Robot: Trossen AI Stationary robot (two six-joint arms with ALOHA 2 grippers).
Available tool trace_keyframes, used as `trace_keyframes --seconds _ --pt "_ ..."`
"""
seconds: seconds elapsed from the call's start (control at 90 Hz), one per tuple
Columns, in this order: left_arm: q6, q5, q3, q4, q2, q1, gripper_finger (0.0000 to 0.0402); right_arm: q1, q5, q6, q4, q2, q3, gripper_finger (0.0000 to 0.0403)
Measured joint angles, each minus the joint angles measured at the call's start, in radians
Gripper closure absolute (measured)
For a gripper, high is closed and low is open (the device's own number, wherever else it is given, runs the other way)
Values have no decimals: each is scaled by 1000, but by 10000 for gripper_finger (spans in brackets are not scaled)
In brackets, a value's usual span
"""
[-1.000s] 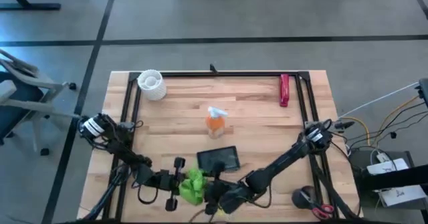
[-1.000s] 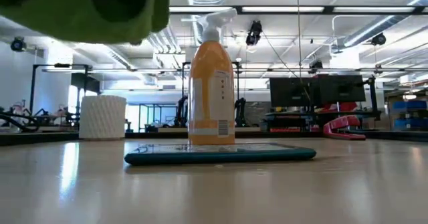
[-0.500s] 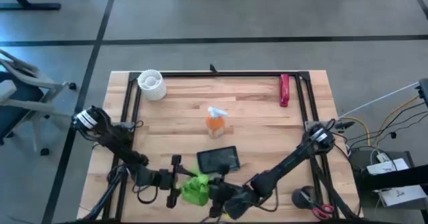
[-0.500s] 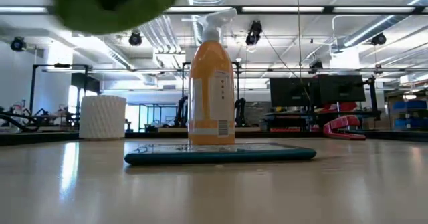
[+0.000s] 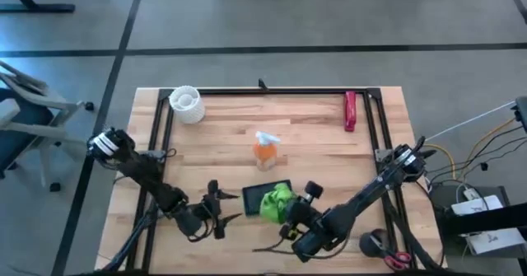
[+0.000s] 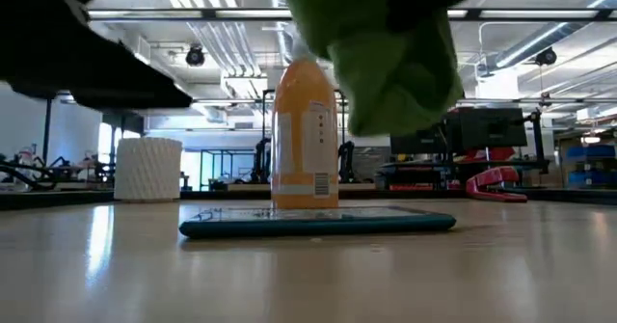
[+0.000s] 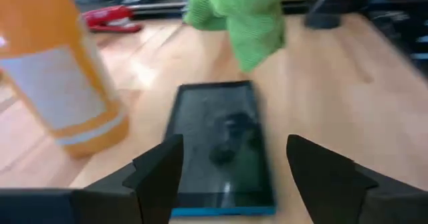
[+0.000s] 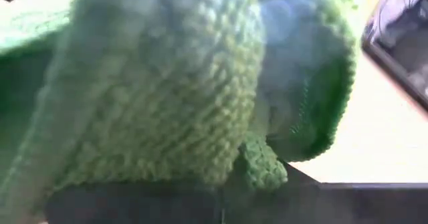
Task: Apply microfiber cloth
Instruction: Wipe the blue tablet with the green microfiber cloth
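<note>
While bunched — microfiber cloth (image 5: 276, 202) drooping downward

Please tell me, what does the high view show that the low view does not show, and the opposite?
Only the high view shows both arms whole: the left gripper open beside the black slab, and the right gripper holding the green cloth over that slab. It also shows the bare table from above. Only the low view shows that the cloth hangs in the air, clear of the slab, and the room behind. Both show the orange bottle, the white cup and the red stapler.
</note>
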Motion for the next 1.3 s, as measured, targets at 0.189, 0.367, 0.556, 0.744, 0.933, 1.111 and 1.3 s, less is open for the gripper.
trace_keyframes --seconds 0.189,0.367,0.556,0.744,0.933,1.111,1.3 --pt "-4 66 11 83 130 72 185 -81 -94 -103 118 67 -36 403" --pt "-16 181 22 93 214 99 198 -139 -170 -221 277 145 -44 403" --pt "-58 188 25 135 268 100 212 -185 -244 -378 515 211 -43 403" --pt "-58 197 25 139 275 101 227 -204 -198 -402 521 218 -41 403" --pt "-56 206 24 138 275 101 240 -226 -68 -214 307 201 -42 403" --pt "-53 209 24 139 276 101 249 -235 -119 -190 373 206 -43 403" --pt "-48 211 23 140 277 101 256 -238 -241 -377 584 211 -43 403"
